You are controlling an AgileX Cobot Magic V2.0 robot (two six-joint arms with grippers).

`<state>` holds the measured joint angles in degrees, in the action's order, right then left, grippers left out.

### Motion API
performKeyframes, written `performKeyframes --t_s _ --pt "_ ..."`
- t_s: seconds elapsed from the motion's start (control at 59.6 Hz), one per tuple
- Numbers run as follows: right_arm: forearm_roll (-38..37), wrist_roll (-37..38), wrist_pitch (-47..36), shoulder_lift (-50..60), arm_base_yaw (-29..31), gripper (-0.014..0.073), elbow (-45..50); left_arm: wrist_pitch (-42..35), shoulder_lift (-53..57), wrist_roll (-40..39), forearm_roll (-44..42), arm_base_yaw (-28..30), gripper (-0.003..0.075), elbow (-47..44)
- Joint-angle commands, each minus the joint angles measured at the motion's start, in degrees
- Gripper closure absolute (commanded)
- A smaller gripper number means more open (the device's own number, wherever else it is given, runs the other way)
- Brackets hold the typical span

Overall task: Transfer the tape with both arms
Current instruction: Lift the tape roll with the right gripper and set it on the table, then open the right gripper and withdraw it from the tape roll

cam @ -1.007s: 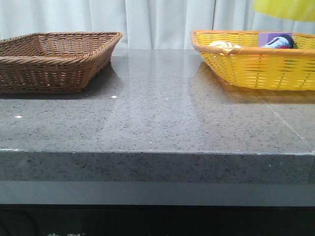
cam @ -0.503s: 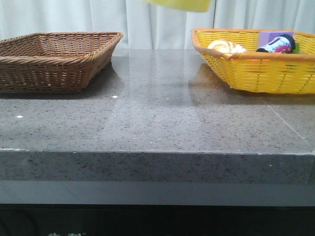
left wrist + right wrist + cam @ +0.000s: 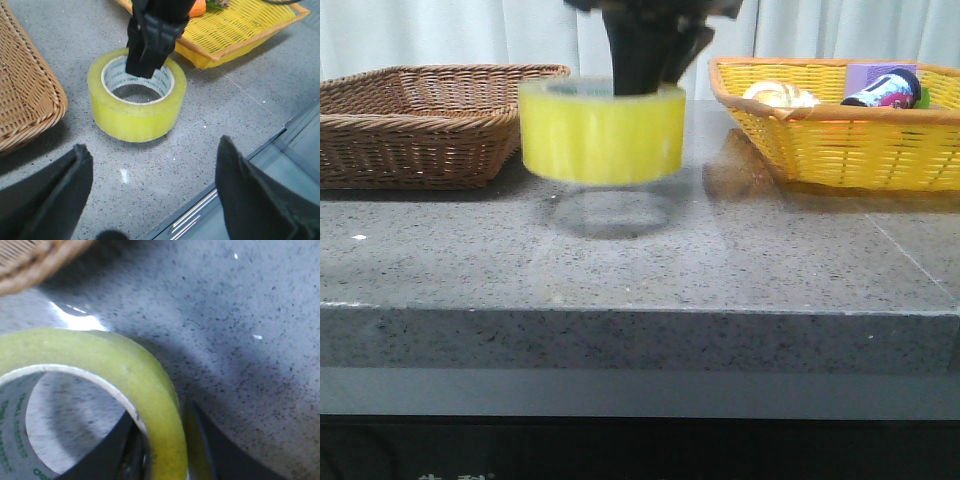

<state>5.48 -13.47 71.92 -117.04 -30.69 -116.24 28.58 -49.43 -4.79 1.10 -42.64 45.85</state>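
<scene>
Your right gripper [image 3: 642, 80] comes down from above with its black fingers [image 3: 150, 42] pinching the wall of the tape [image 3: 602, 131] — one finger inside the core, one outside, as the right wrist view shows the yellow-green band running between them. You hold the roll flat, its open ring facing up, green print visible on the inner cardboard [image 3: 117, 75]. In the front view it hangs just above the grey speckled table [image 3: 640, 270], a round shadow lying under it; from the left wrist view you cannot tell whether its base touches the stone. The roll sits between the two baskets: the brown wicker basket [image 3: 430, 120] on your left side, the yellow basket [image 3: 840, 140] on your right, which holds a cream round item [image 3: 778, 95], a purple box [image 3: 870, 75] and a dark bottle [image 3: 885, 88]. Your left gripper [image 3: 150, 195] is spread wide — both dark fingers well apart, near the tape but not touching it.
</scene>
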Motion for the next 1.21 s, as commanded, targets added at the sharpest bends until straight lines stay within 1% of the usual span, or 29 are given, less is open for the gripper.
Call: performKeyframes --t_s 0.0,0.101,0.151,0.201,0.252,0.302,0.352,0.554,0.671,0.822,0.923,1.074,1.191 --pt "-1.9 -0.6 0.4 2.2 0.1 0.0432 -1.9 -3.5 0.3 0.0 0.6 -0.5 0.0209 1.8" --pt "-2.0 -0.6 -0.1 1.8 0.1 0.0421 -1.9 -3.2 0.3 0.0 0.6 -0.5 0.0209 1.8" --pt "-2.0 -0.6 -0.4 1.8 0.1 0.0394 -1.9 -2.9 0.3 0.0 0.6 -0.5 0.0209 1.8" --pt "-2.0 -0.6 -0.8 1.9 0.1 0.0332 -1.9 -2.8 0.3 0.0 0.6 -0.5 0.0209 1.8" --pt "-2.1 -0.6 -0.9 2.2 0.1 0.0244 -1.9 -2.8 0.3 0.0 0.6 -0.5 0.0209 1.8" --pt "-1.9 -0.6 -0.9 2.5 0.1 0.0195 -2.0 -2.8 0.3 0.0 0.6 -0.5 0.0209 1.8" --pt "-1.7 -0.4 -1.1 3.4 0.1 0.0165 -2.0 -2.8 0.3 0.0 0.6 -0.5 0.0209 1.8" --pt "1.1 2.2 -2.1 10.3 1.2 0.0162 -1.8 -2.2 0.3 0.0 0.6 -0.5 0.0209 1.8" --pt "5.0 2.5 -4.9 16.5 3.2 0.0162 0.9 -1.9 0.3 0.0 0.6 -0.5 0.0209 1.8" --pt "7.4 2.5 -10.9 25.9 5.1 0.0162 9.5 -1.9 0.3 0.0 0.6 -0.5 0.0209 1.8" --pt "7.3 2.5 -17.1 33.0 5.2 0.0162 17.0 -1.9 0.3 0.0 0.6 -0.5 0.0209 1.8" --pt "7.4 2.5 -29.4 44.6 5.2 0.0162 30.2 -1.9 0.3 0.0 0.6 -0.5 0.0209 1.8" --pt "7.9 2.5 -34.9 52.8 5.2 0.0162 39.8 -1.9 0.3 0.0 0.6 -0.5 0.0209 1.8"
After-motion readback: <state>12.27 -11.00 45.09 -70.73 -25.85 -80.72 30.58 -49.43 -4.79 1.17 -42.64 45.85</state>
